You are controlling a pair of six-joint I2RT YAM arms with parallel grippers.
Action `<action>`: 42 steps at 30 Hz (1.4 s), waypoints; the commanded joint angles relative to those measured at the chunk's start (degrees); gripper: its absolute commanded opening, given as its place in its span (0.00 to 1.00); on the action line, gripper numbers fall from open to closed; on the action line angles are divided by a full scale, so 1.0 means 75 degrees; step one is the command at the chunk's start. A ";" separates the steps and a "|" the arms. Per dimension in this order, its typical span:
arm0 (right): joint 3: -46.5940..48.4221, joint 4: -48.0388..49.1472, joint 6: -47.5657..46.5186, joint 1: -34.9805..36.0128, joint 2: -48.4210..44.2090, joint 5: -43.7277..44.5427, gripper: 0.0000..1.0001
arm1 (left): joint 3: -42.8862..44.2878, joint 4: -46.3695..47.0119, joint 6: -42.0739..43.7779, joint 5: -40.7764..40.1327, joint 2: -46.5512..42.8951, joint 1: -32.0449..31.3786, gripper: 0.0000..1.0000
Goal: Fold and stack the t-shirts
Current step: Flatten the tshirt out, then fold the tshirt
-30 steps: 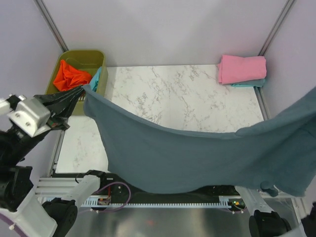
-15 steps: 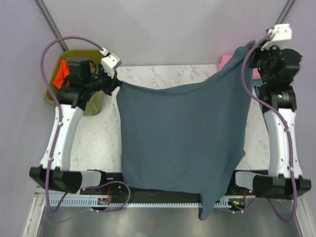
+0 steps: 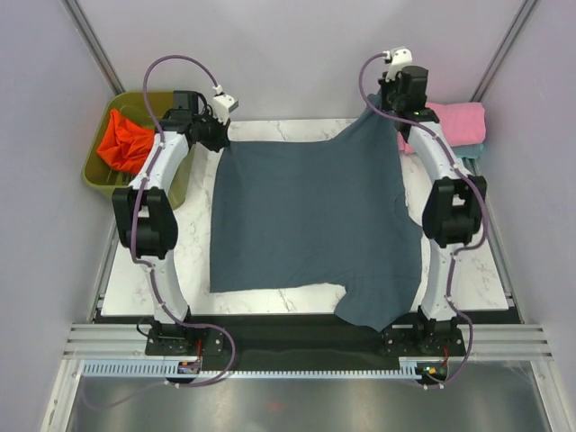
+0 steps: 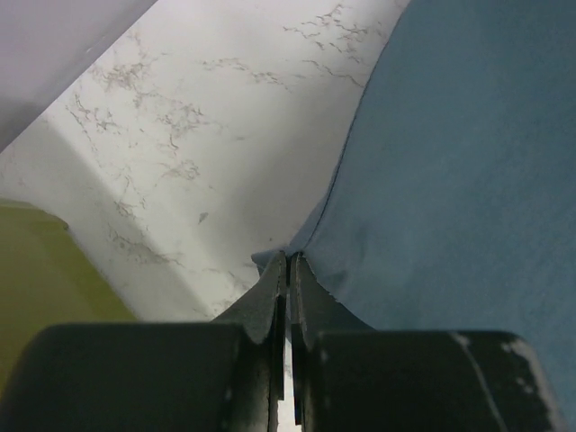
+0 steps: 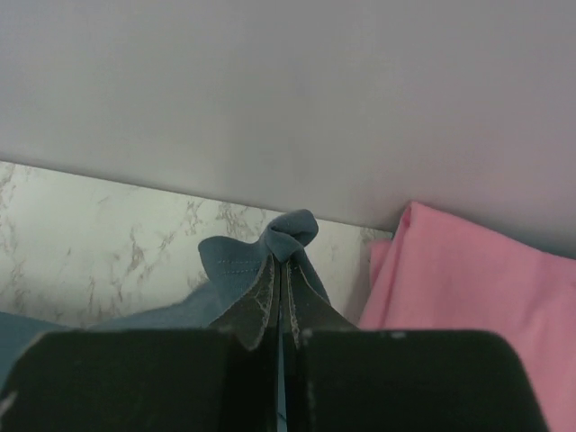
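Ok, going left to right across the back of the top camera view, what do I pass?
Olive-green plastic bin → left gripper → large slate blue-grey t-shirt → right gripper → folded pink t-shirt.

The slate shirt (image 3: 306, 216) is soft matt cloth with a fine, even grain. A stitched hem shows in the right wrist view. The table (image 3: 184, 261) is smooth and marble-patterned, white with grey veins and a faint sheen. At 10 o'clock the bin (image 3: 97, 169) is smooth olive plastic with a slight gloss, and the orange shirt (image 3: 126, 139) in it is crumpled matt cloth. At 2 o'clock the pink shirt (image 3: 450, 121) and the teal shirt (image 3: 470, 153) are soft matt cloth too. The fingers of the left gripper (image 4: 288, 263) and right gripper (image 5: 281, 265) look like dark matt plastic, scuffed pale at the edges. At 6 o'clock the rail (image 3: 297, 335) is brushed metal.
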 commanded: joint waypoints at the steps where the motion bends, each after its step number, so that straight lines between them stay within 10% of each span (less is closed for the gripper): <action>1: 0.1280 0.0602 -0.0395 0.0124 0.0844 0.0651 0.00 | 0.0988 0.0333 0.0310 -0.0030 0.0452 0.0019 0.02; 20: 0.3508 0.1236 -0.0174 0.0043 0.3810 0.1262 0.00 | 0.3742 0.1083 -0.0288 -0.1553 0.3324 0.0253 0.02; 42: 0.2093 0.0944 0.0037 0.0007 0.2149 0.0818 0.00 | 0.2901 0.0638 -0.0429 -0.1425 0.2213 0.0394 0.02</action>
